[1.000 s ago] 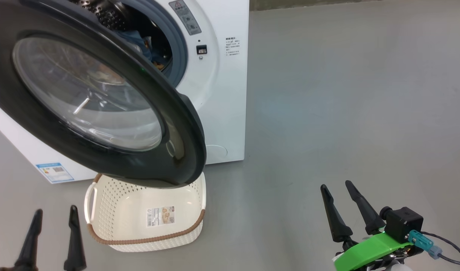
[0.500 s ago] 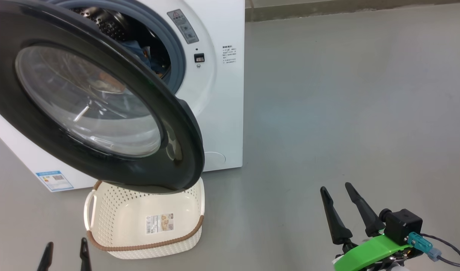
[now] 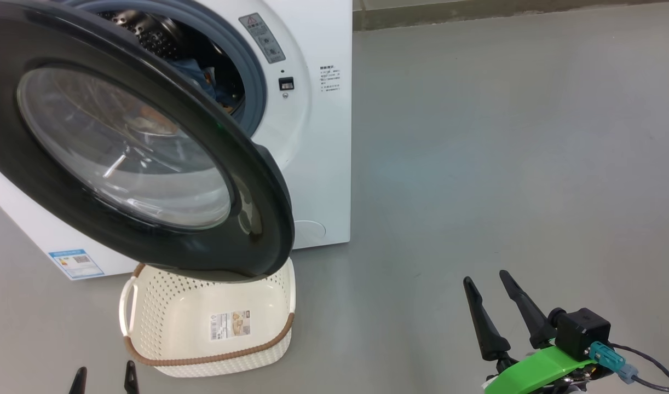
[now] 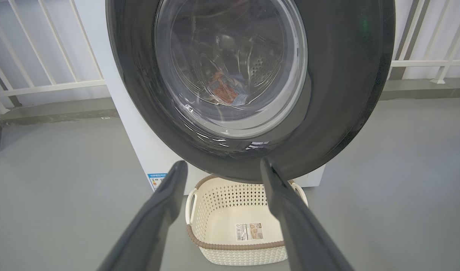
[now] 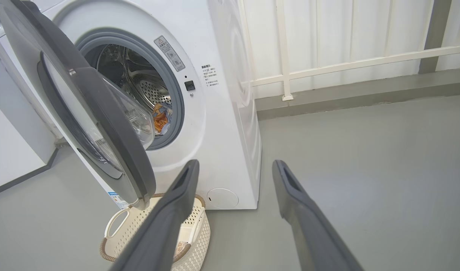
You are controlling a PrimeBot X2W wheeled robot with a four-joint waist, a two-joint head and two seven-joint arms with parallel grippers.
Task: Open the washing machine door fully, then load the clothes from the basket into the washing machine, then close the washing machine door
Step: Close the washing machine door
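Observation:
The washing machine stands at the upper left with its door swung partly open, the black rim overhanging the basket. Blue and orange clothes lie in the drum; they also show in the right wrist view and through the door glass. The basket holds nothing but a label on its bottom. My left gripper is open, low in front of the basket and apart from the door. My right gripper is open over bare floor, right of the machine.
Grey floor spreads to the right of the machine. A white railing on a grey kerb runs behind it. A white panel stands to the machine's left in the right wrist view.
My left gripper has dropped back toward the bottom edge of the head view, only its tips left showing. The camera shifted slightly. The right gripper, door and basket hold their places.

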